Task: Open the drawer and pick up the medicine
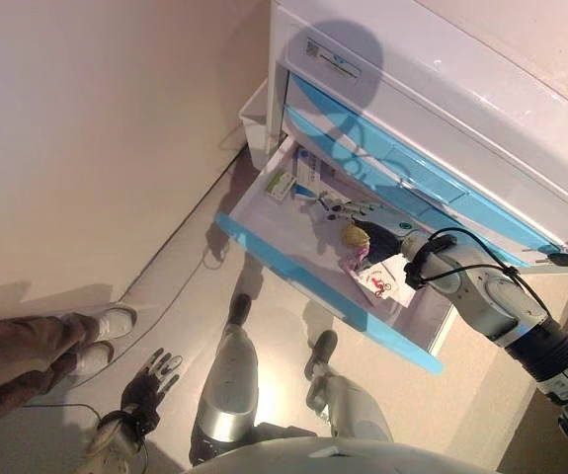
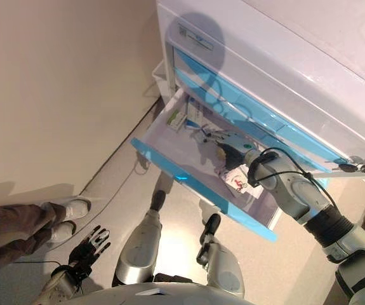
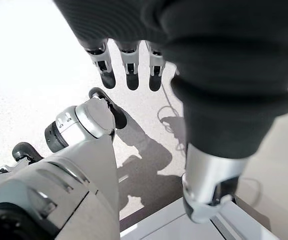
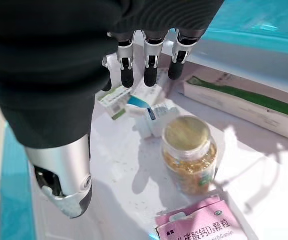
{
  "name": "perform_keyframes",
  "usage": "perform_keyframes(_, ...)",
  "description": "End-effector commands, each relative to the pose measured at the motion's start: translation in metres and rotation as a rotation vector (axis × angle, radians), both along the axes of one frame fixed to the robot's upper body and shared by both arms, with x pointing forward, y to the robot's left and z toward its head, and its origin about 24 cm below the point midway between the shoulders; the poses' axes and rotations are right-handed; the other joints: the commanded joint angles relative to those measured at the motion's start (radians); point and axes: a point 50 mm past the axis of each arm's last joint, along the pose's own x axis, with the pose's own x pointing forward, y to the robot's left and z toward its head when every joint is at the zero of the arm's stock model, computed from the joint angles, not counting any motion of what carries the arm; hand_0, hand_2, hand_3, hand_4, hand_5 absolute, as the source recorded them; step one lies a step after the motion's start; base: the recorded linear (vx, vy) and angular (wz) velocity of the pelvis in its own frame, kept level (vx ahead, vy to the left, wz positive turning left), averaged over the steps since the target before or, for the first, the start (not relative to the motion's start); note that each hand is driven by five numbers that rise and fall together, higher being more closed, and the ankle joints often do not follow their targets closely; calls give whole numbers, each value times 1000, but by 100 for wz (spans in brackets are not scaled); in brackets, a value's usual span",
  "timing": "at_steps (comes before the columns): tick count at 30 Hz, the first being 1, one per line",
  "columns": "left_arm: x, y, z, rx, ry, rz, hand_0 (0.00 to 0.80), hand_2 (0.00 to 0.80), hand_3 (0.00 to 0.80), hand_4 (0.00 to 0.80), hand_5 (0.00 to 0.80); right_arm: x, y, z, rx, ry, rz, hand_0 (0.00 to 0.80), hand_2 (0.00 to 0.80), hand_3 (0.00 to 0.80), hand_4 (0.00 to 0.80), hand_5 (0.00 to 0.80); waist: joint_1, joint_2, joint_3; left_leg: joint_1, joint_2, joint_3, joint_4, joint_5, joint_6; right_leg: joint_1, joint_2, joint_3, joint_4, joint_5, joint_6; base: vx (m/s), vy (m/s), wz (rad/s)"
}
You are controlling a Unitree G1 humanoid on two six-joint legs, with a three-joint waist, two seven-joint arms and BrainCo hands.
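A white cabinet (image 1: 432, 69) with blue drawer fronts stands against the wall, its top reaching toward the right of the head views. One drawer (image 1: 293, 262) is pulled well out over the pale floor (image 1: 180, 286), its blue front panel running along the near edge and its white inside exposed.

At the left edge of the head views a person's legs and light shoes (image 1: 101, 331) stand on the floor, well apart from the cabinet.

The right hand (image 2: 223, 141) reaches down into the open drawer, fingers (image 4: 151, 70) straight and relaxed, thumb apart, holding nothing. It hovers above the contents rather than grasping them.

The medicine lies inside the drawer. A long white box with a green stripe (image 4: 244, 102) rests along the drawer's back side. A clear jar with a gold lid (image 4: 189, 150), filled with yellowish granules, stands upright just beside the hand. A pink packet (image 4: 201, 222) lies close by the jar. Several small white boxes (image 4: 144, 102) with blue and green marks sit under the fingertips.

The left hand (image 1: 150, 380) hangs low at the robot's side near the floor, fingers spread and loose, holding nothing.
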Motion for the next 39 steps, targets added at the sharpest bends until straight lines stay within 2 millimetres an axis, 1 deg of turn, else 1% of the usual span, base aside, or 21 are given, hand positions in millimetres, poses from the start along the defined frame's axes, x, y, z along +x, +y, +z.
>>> perform_keyframes(1,-15,3,-2,18,40,-23,0,0,0,0,0,-4,-1,3,12,-57,7,0,0,0,0,0,-6,3,-33,-27,-40,20,-12,15,72,-16,-42,10,77,36,50,0,0,0)
perform_keyframes(10,-18,4,-2,5,43,-7,0,0,0,0,0,-7,-21,-8,36,-30,-69,0,0,0,0,0,-23,6,-41,-21,-38,30,-16,13,74,-21,-43,17,78,38,52,0,0,0)
perform_keyframes(14,-18,2,-2,2,44,-7,0,0,0,0,0,-8,-26,-14,43,-12,-95,0,0,0,0,0,-27,9,-41,-18,-37,31,-15,12,76,-21,-44,18,79,38,52,0,0,0)
perform_keyframes(22,-18,0,-2,-5,43,-17,0,0,0,0,0,-1,-38,-29,68,-6,-197,0,0,0,0,0,-22,21,-41,-18,-41,29,-11,12,78,-20,-48,14,82,36,49,0,0,0)
perform_keyframes(29,-16,-1,-2,-9,42,-26,0,0,0,0,0,9,-39,-26,111,-25,-228,0,0,0,0,0,-15,26,-37,-18,-45,23,-7,11,80,-16,-50,11,81,36,48,0,0,0)
perform_keyframes(39,-15,-2,-2,-12,47,-31,0,0,0,0,0,19,-31,-24,106,-24,-222,0,0,0,0,0,1,34,-33,-19,-49,12,-8,15,81,-16,-53,3,84,34,45,0,0,0)
